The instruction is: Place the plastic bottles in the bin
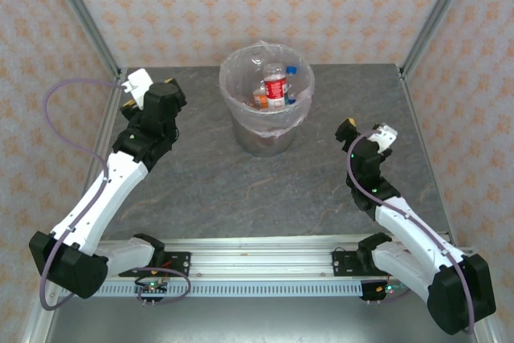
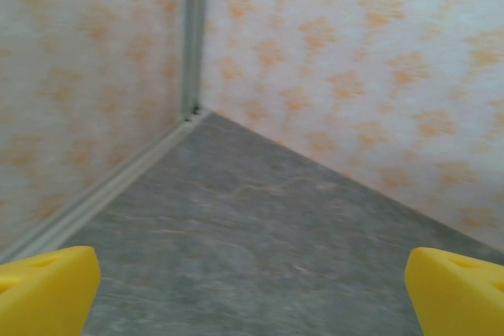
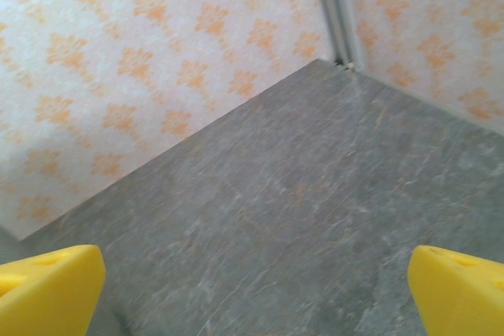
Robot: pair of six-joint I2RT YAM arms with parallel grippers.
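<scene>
Right now, plastic bottles [image 1: 275, 87] sit inside the bin [image 1: 265, 140], which stands at the back-centre of the table [image 1: 201, 182]. L gripper [image 2: 252, 293] is spread wide, empty, yellow fingers [image 2: 47, 293] facing the far-left corner. R gripper [image 3: 256, 293] likewise wide and empty, over table nr the right wall.

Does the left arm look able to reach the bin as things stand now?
Probably yes: the left gripper stands open, left of the bin, and just bare table lies between them.
</scene>
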